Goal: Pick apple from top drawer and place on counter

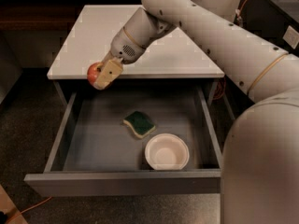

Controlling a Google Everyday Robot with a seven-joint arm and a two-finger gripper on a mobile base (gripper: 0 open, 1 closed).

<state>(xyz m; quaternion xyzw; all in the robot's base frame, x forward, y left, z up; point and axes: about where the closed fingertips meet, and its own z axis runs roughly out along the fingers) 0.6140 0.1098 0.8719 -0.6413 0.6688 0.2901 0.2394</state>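
The gripper (100, 76) is shut on the red apple (93, 72) and holds it in the air at the counter's front edge, above the back left of the open top drawer (121, 183). The apple shows at the left of the tan fingers (108, 73), which cover much of it. The white counter (140, 36) tops the cabinet right behind the gripper. The drawer is pulled far out and its grey interior shows.
A green-and-yellow sponge (139, 124) lies in the middle of the drawer. A white bowl (167, 151) sits in the drawer near its front. The white arm (219, 36) reaches in from the right over the counter. A dark wooden shelf (28, 10) stands behind at the left.
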